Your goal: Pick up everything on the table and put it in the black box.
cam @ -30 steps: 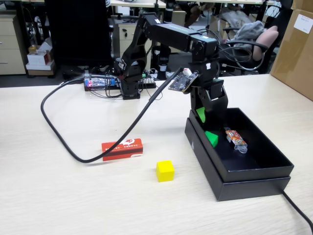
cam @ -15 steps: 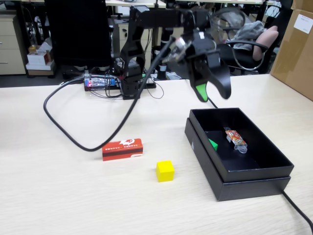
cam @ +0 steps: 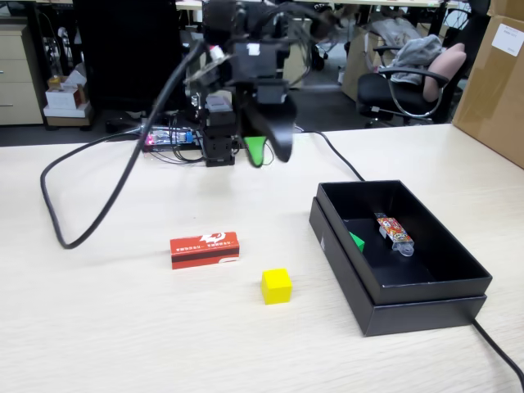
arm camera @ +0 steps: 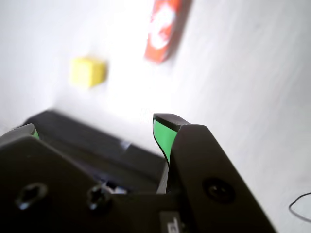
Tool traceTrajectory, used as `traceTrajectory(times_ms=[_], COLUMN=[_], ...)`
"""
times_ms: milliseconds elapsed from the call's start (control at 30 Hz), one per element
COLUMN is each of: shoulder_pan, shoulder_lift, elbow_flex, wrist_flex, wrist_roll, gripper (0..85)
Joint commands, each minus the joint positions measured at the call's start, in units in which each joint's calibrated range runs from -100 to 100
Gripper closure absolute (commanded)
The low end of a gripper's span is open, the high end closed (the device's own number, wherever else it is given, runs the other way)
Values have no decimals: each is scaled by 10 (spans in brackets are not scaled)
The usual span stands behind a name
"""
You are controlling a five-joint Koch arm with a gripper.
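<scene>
Nearest the fixed camera, on the pale desk (cam: 98,344), sat the yellow cube (cam: 277,286), upright and untouched, apart from everything else. Just behind it and to its left in that view lay the red carton (cam: 205,250), flat on its long side, also free. Both presumably awaited collection.

To the right stood the black box (cam: 426,307), resting on its wider base. Inside lay the green cube (cam: 357,241) against the near-left wall, judged already delivered, and a colourful wrapped packet (cam: 394,232) further in.

Behind, raised well above the desk, hung the tool (cam: 268,150). The wrist view showed its green-lined fingers (arm camera: 162,136) spread apart and holding nothing, with the box, yellow cube and carton beyond. A black cable (cam: 90,209) looped across the desk's far left.
</scene>
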Motion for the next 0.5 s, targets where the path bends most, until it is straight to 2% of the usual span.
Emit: traceTrajectory(times_ms=[0,267,467], shoulder_pan=[-18,-41,-56], shoulder_lift=[1,37,85], elbow_flex=[-23,-139,-159], wrist_flex=[54,118,214], wrist_roll=[-16,-29,-43], gripper=[388,378,382])
